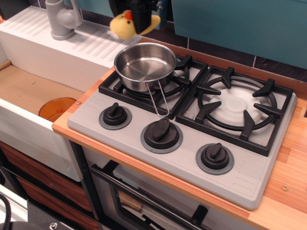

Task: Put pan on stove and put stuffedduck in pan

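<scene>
A: Pan (145, 65)?
B: Sitting on the left burner grate of the stove (182, 129), empty, wire handle pointing toward the middle knob (161, 133).

A: Stuffedduck (125, 25)?
B: Up in the air, above and just behind the pan's back-left rim, over the white drainboard (72, 45) edge. Clamped in the black gripper (139, 19), orange beak up, body blurred.

A: Gripper closed, then?
B: Pinched on the duck, near the top edge of the view, mostly cropped.

A: Right burner (236, 107)?
B: Bare grate, white cap showing.
</scene>
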### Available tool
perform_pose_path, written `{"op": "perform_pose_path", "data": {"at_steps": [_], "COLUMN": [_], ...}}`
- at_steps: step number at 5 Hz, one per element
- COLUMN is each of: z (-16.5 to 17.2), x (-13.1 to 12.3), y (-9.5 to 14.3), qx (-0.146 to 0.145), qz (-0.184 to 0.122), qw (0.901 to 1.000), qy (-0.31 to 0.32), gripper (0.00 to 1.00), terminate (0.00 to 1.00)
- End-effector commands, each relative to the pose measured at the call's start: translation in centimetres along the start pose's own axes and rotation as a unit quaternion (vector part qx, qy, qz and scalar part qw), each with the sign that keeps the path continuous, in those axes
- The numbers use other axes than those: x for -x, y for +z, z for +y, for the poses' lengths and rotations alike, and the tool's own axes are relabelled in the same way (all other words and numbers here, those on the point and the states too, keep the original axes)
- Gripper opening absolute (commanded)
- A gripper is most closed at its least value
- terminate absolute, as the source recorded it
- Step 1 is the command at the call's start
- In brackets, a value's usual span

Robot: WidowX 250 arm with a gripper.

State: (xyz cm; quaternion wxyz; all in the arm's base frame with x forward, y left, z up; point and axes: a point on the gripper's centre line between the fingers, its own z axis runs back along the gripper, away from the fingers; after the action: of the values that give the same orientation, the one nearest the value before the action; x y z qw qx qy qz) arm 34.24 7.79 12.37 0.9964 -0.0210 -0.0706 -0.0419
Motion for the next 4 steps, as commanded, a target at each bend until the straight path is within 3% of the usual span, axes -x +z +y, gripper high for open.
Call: {"op": "perform_pose_path", "data": {"at_steps": [1, 4], "z": [-0.5, -1.8], "x": [-1.7, -1.5], "y": [1.2, 2.2], "qx": [-0.012, -0.028], "qz": [-0.042, -0.036], "qw": [0.9989, 0.9989], "qy": [-0.015, 0.000], "gripper": [1.00, 1.00], "terminate": [0.00, 0.00]}}
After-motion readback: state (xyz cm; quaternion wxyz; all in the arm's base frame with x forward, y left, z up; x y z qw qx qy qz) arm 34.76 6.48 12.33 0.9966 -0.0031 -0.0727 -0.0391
